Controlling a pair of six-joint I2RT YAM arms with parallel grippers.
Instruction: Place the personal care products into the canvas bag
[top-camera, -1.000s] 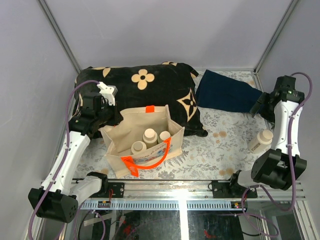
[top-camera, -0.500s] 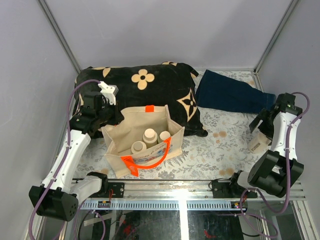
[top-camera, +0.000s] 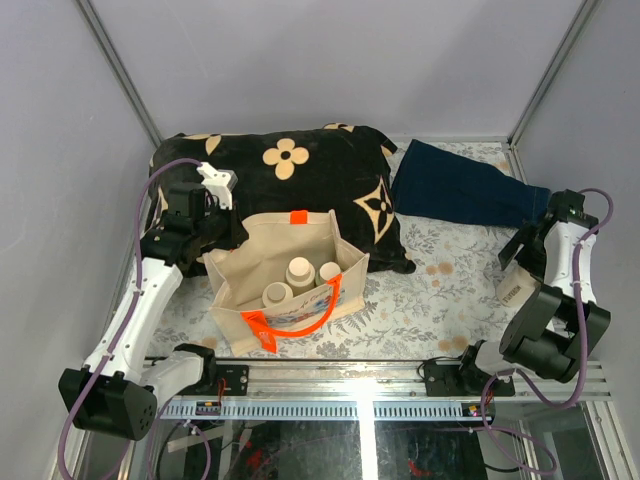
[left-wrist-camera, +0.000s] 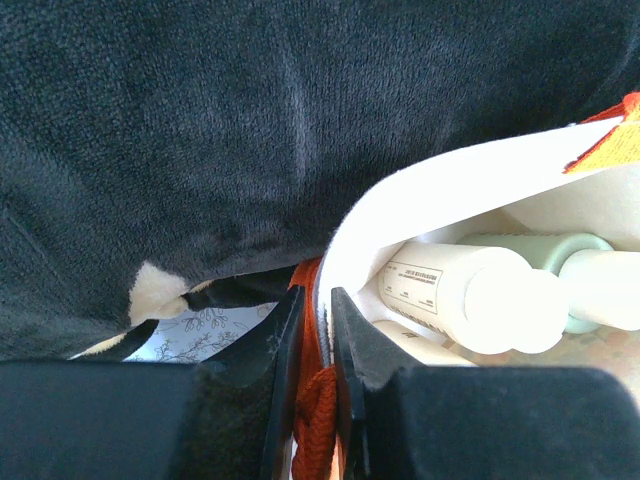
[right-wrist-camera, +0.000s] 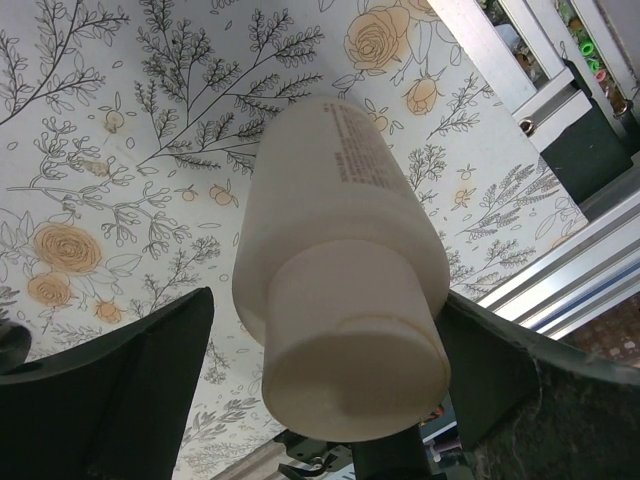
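The canvas bag (top-camera: 245, 272), beige with orange handles, stands upright in front of the cushion. Three personal care products stand inside it (top-camera: 300, 271); in the left wrist view they show as white and pale green bottles (left-wrist-camera: 455, 292). My left gripper (top-camera: 216, 248) (left-wrist-camera: 315, 310) is shut on the bag's left rim (left-wrist-camera: 400, 200) and its orange strap (left-wrist-camera: 318, 430). A fourth bottle (top-camera: 514, 284) (right-wrist-camera: 340, 220) stands on the floral cloth at the right. My right gripper (top-camera: 521, 263) (right-wrist-camera: 325, 305) is open and straddles it; a gap shows beside the left finger (right-wrist-camera: 120, 400).
A black cushion with tan flowers (top-camera: 290, 170) lies behind the bag. A folded dark blue cloth (top-camera: 455, 185) sits at the back right. The metal rail (top-camera: 370, 385) runs along the near edge, close to the right bottle. Walls close in both sides.
The right arm has swung toward the near edge and come down over the bottle, which now sits between its fingers. The left arm and the bag have not moved.
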